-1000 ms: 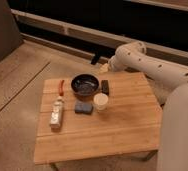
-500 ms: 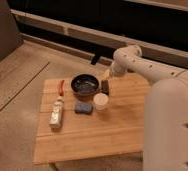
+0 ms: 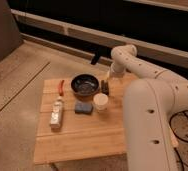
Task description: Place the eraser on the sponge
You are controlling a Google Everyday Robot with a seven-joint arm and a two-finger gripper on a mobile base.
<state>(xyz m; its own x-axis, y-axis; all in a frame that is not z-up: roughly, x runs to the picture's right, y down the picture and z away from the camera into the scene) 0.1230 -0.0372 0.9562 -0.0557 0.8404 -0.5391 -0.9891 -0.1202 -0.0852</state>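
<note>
The eraser (image 3: pixel 105 87) is a small black block standing on the wooden table (image 3: pixel 87 135), just right of the black bowl (image 3: pixel 84 84). The sponge (image 3: pixel 83 108), a flat blue-grey pad, lies in front of the bowl and left of the white cup (image 3: pixel 101 101). My white arm bends over the table's far right corner and reaches down, so my gripper (image 3: pixel 109 77) sits right above and behind the eraser. The gripper is not touching the eraser.
A pale oblong object (image 3: pixel 57 115) lies near the table's left edge, with a red-handled tool (image 3: pixel 61 86) behind it. My white body (image 3: pixel 152 125) fills the right side and covers the table's right part. A dark wall ledge runs behind the table.
My arm's elbow has swung and my body now covers more of the right side. The gripper has moved down toward the eraser. The table's objects have not moved.
</note>
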